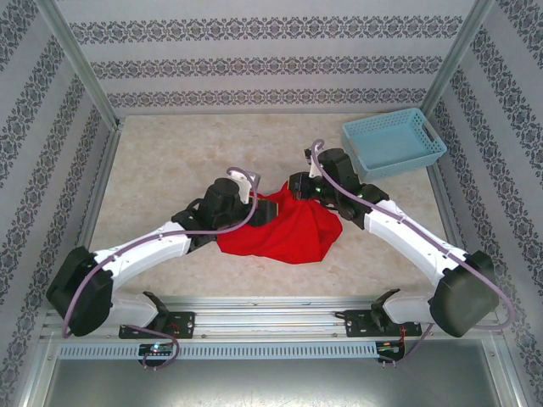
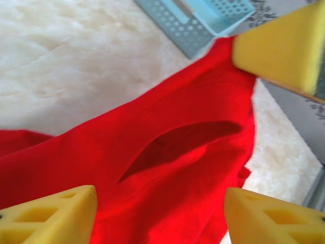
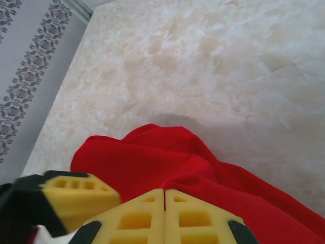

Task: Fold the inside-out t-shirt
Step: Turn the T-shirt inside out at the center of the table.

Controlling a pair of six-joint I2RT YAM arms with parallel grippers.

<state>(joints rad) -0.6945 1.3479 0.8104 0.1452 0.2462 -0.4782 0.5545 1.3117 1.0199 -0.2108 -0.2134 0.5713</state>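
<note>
- The shirt lies bunched in a red heap at the middle of the surface, between your two arms. One edge is drawn up off the heap.
- That edge is up because your right claw pinches it. Its pads are pressed together with red cloth coming out from under them. Seen from the left wrist, the fabric runs taut up to one of its pads.
- Your left claw stands wide, one pad on each side of a stretched span of cloth with a dark fold in it. I judge it is placed there to take a second hold, so you can spread the shirt flat before any fold.
- The two claws sit just beside each other over the far edge of the heap, which leaves most of the cloth slack on the near side.
- The basket stands at the far right corner, well apart from the shirt, and seems to play no part in this step.
- Count: one shirt, two claws, one basket.
</note>
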